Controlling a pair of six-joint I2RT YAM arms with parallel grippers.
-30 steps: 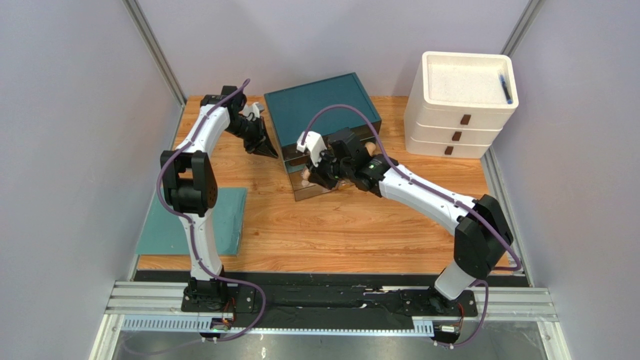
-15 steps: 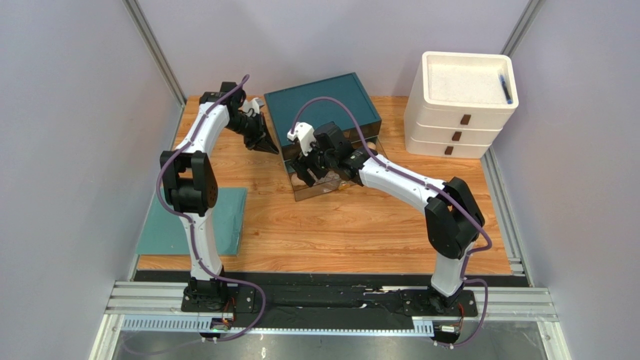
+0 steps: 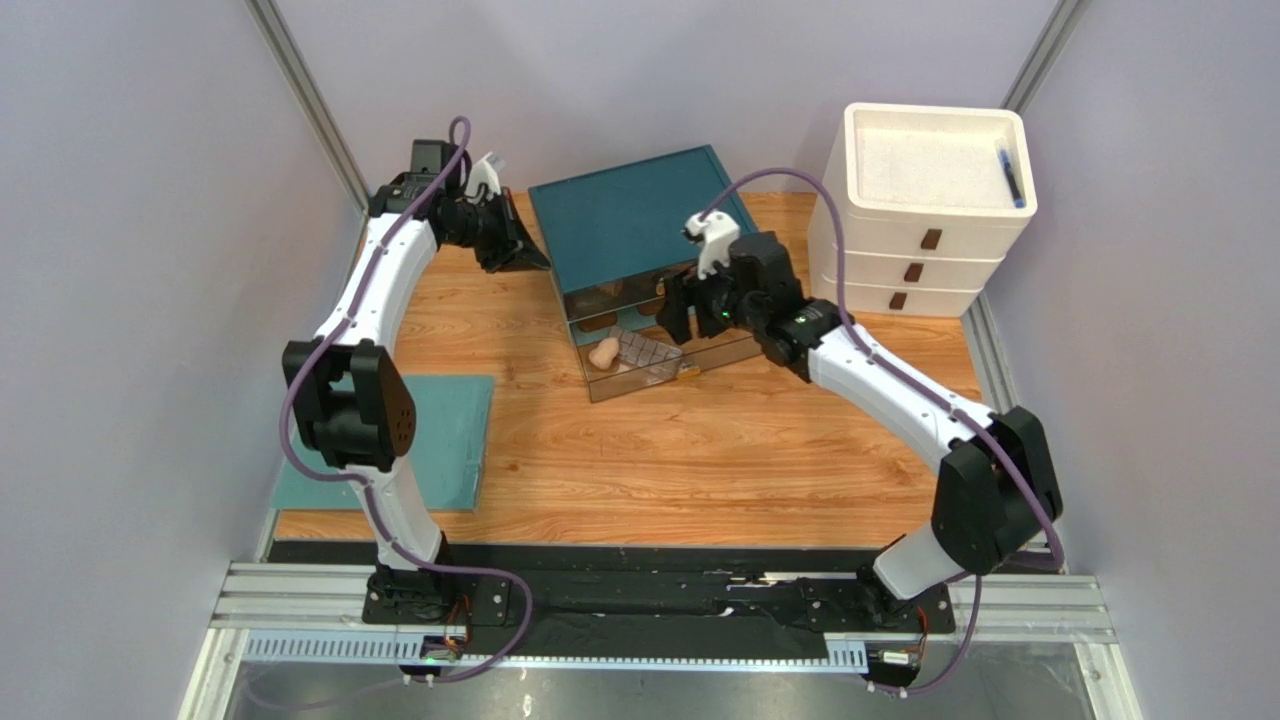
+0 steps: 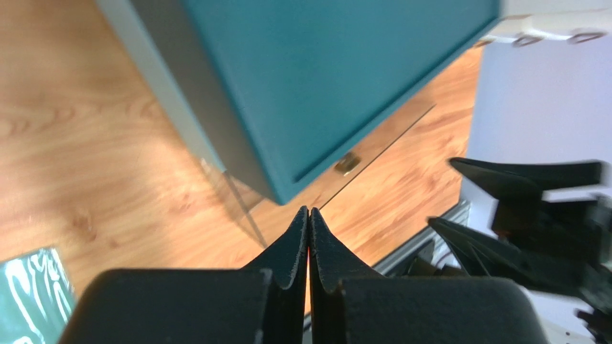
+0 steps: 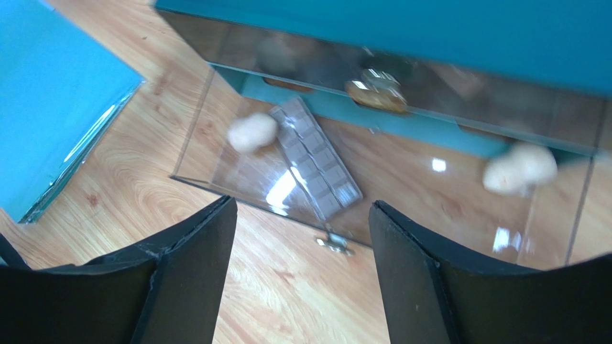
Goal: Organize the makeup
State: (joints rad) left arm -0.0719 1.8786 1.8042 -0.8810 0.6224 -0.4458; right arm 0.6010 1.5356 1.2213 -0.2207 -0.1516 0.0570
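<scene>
Right-wrist view. The right gripper (image 5: 302, 208) hangs with its jaws spread wide and nothing between them, above the near rim of the clear case (image 5: 237, 195) that sits under the teal lid (image 5: 402, 29).

Inside the case:
- One beige sponge (image 5: 251, 132) lies left of centre.
- The flat palette (image 5: 316, 161) runs diagonally just beside it.
- A second sponge (image 5: 521, 168) rests near the right wall, well apart from the first.
- The small brownish piece (image 5: 377, 89) at the back, under the lid's edge, is the upper drawer's knob, not an item inside.

Handling, as judged:
- The sponges look light, soft and springy. A gentle pinch across the thick middle should hold one, and a hard squeeze may make it pop out. Their egg shape suggests they roll if nudged.
- The palette appears thin, stiff and smooth, lying flush on a glossy floor, so it probably slides sooner than it lifts. The likeliest hold is across its narrow width, on the two long edges.

Top view. The left gripper (image 3: 534, 258), pressed fully closed and carrying nothing, sits in the upper left of the frame, beside the lid's left corner.
</scene>
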